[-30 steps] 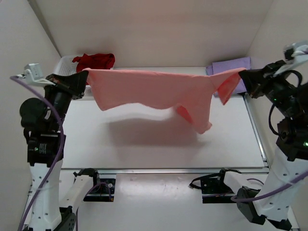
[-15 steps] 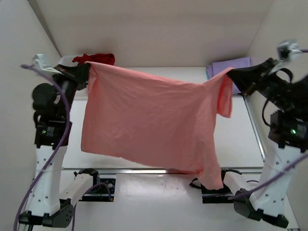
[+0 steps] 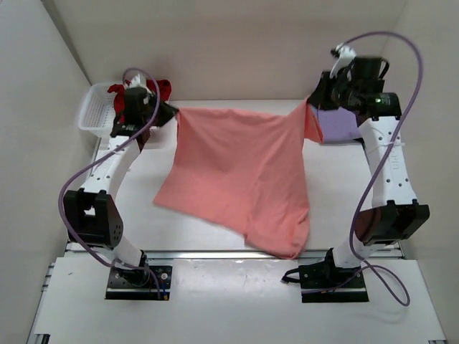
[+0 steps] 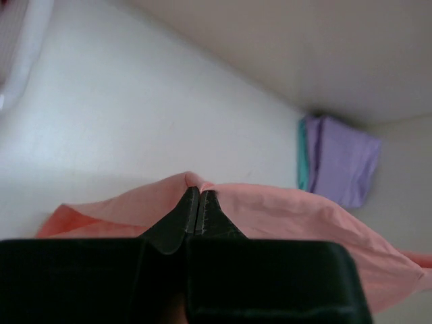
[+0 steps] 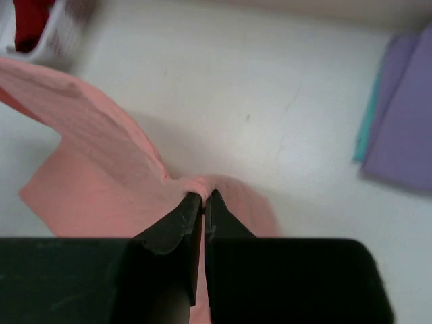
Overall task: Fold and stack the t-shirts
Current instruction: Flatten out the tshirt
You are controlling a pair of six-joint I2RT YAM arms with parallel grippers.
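Salmon-pink t-shirt (image 3: 240, 172) spread between both arms.
Left fingers (image 4: 199, 197) and right fingers (image 5: 204, 200) clamped tight on its 10 and 2 o'clock corners; hem sags toward 6; desk (image 3: 341, 188) shows at 3 and 9.

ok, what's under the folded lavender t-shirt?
A teal edge shows along one side of the lavender t-shirt, apparently another folded shirt beneath; the rest of it is covered.

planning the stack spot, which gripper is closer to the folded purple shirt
Right. The right gripper, shut on the salmon-pink shirt, sits right beside the purple shirt at the far right; the left gripper is at the far left by the basket.
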